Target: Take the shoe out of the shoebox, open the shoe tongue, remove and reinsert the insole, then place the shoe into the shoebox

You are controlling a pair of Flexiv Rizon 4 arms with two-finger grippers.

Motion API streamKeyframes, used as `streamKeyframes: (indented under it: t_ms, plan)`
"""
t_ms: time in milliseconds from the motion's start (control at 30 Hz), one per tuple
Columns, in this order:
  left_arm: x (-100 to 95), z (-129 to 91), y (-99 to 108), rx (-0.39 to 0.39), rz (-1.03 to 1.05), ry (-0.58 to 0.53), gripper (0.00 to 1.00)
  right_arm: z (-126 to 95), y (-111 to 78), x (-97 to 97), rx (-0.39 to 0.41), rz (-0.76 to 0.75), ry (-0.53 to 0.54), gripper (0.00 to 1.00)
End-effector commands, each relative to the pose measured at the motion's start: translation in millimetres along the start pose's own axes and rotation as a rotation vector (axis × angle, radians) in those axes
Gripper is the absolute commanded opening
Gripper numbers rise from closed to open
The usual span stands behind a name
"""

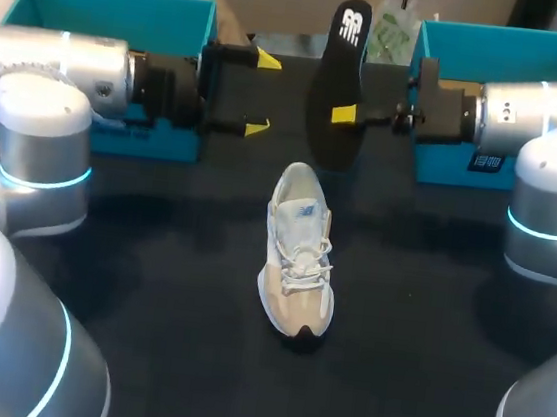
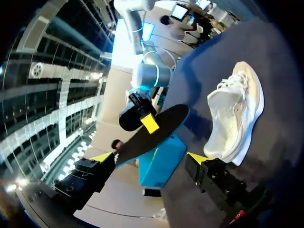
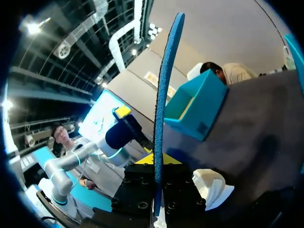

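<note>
A beige and white shoe (image 1: 299, 251) (image 2: 235, 114) lies on the black table, toe toward me, also visible ahead of the left gripper and beside the right one (image 3: 211, 185). Its black insole (image 1: 338, 84) stands upright in the air above the table's far middle, with my right gripper (image 1: 344, 113) shut on its lower half. In the right wrist view the insole (image 3: 164, 95) shows edge-on between the fingers (image 3: 156, 159). My left gripper (image 1: 262, 94) hangs just left of the insole, wide open and holding nothing; from its own camera (image 2: 150, 159) the insole (image 2: 152, 133) floats ahead, apart from both fingertips.
One teal box (image 1: 109, 18) stands at the back left behind my left arm. Another teal box (image 1: 509, 44) stands at the back right behind my right arm. A white and green plastic bag (image 1: 390, 25) lies at the far middle edge.
</note>
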State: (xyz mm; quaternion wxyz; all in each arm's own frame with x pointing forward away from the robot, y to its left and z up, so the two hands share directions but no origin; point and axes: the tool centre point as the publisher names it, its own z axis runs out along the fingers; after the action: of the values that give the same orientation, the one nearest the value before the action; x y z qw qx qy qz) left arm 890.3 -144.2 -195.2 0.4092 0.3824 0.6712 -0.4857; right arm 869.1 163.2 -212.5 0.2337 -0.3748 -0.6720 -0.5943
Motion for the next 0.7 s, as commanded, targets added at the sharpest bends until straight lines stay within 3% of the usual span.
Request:
streamKeyframes:
  t_ms: [33, 400, 700]
  plan:
    - [6.1, -4.7, 2.6, -0.02, -0.186, 0.114, 1.0, 6.7, -0.8, -0.2, -0.016, -0.084, 0.023, 0.0]
    - [43.0, -5.6, 7.7, -0.108, -0.44, 0.216, 1.0, 18.3, -2.7, 5.6, 0.044, -0.288, 0.104, 0.0]
    - [74.1, -4.5, 7.9, -0.167, -0.488, 0.308, 1.0, 20.4, -4.1, 6.4, 0.056, -0.292, 0.111, 0.0]
